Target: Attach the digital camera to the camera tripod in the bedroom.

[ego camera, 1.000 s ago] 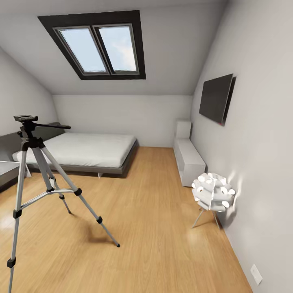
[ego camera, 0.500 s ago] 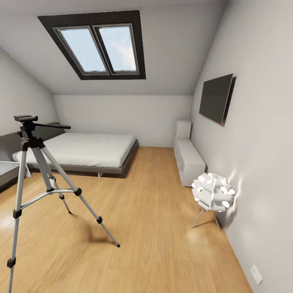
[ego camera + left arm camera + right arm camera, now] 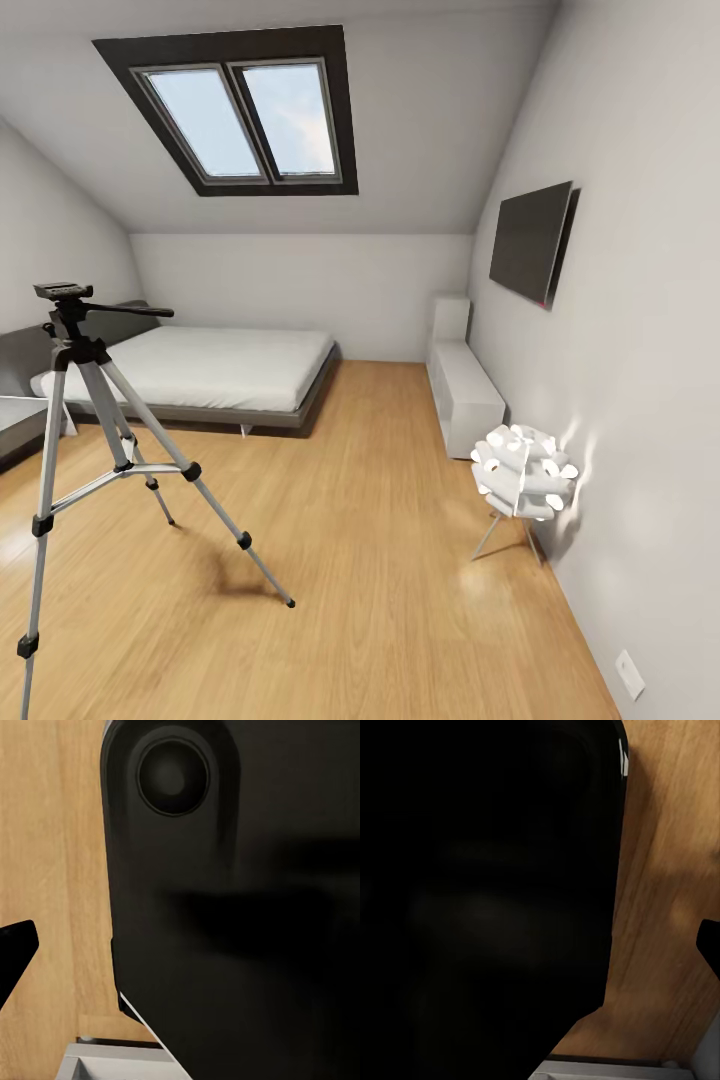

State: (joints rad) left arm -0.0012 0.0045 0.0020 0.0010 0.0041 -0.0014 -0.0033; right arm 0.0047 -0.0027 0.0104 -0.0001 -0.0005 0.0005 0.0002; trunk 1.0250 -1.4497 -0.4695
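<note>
The camera tripod (image 3: 100, 400) stands at the left on the bedroom's wooden floor (image 3: 380, 560), silver legs spread. Its black head plate (image 3: 62, 291) is bare, and the long black handle (image 3: 130, 311) points right. The digital camera is out of view. In the left wrist view, one black fingertip (image 3: 15, 949) pokes in beside a large dark robot part (image 3: 247, 907) above the floor. In the right wrist view, a sliver of black fingertip (image 3: 709, 945) shows at the edge next to another dark mass (image 3: 480, 892). Neither view shows how the jaws stand.
A low grey bed (image 3: 210, 365) lies behind the tripod under the dark-framed skylight (image 3: 240, 115). Along the right wall are a wall-mounted screen (image 3: 530, 240), a white cabinet (image 3: 465, 390) and a white ball-shaped lamp (image 3: 522, 472) on thin legs. Open floor lies between tripod and lamp.
</note>
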